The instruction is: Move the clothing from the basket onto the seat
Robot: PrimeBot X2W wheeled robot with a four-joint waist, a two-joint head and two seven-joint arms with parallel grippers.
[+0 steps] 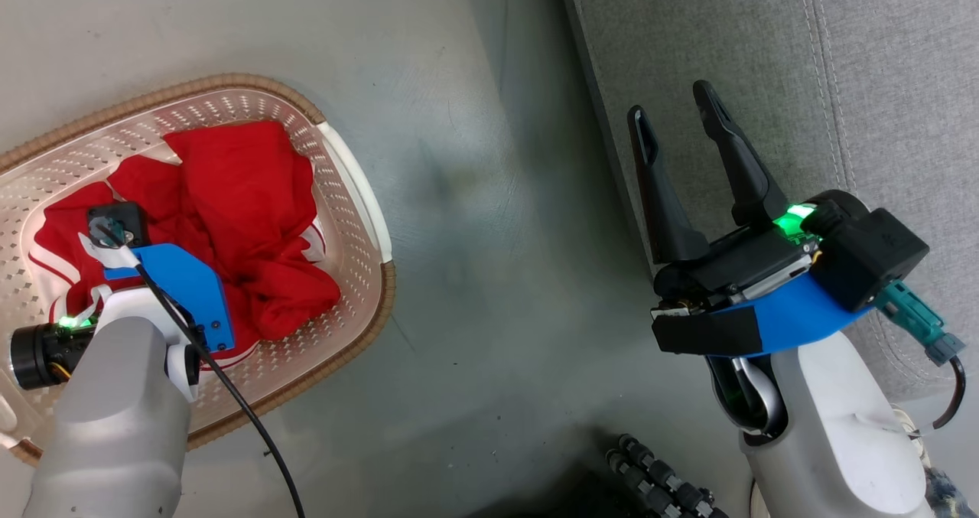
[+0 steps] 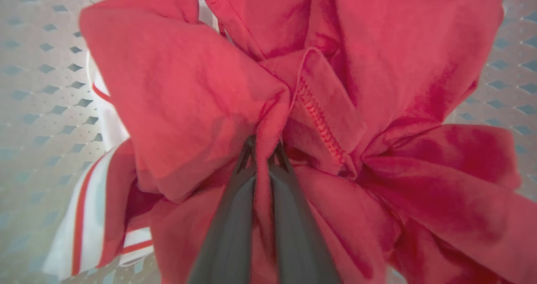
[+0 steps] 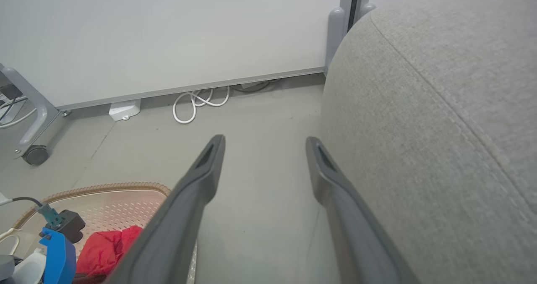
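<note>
1. Clothing [image 1: 245,197] lies inside the basket [image 1: 229,83] as a crumpled red heap with white striped trim. The basket stands on the grey floor [image 1: 489,219] at the left of the head view.
2. The left arm's pale forearm [image 1: 115,411] rises from the lower left corner and bends at the wrist. Its blue bracket [image 1: 191,281] sits over the heap's left part, and the fingers point down into the fabric.
3. In the left wrist view, the left gripper [image 2: 262,149] has its two dark fingers drawn together, with a fold of the red fabric pinched between them. Perforated basket wall shows on either side.
4. A stretch of floor separates the basket from the seat [image 1: 879,82].
5. The right arm comes up from the lower right corner and holds the right gripper [image 1: 673,105] just beside the seat's front edge. Its fingers point up the view, spread wide apart, with nothing between them.
6. The seat — grey fabric with a stitched seam — runs down the far right.
</note>
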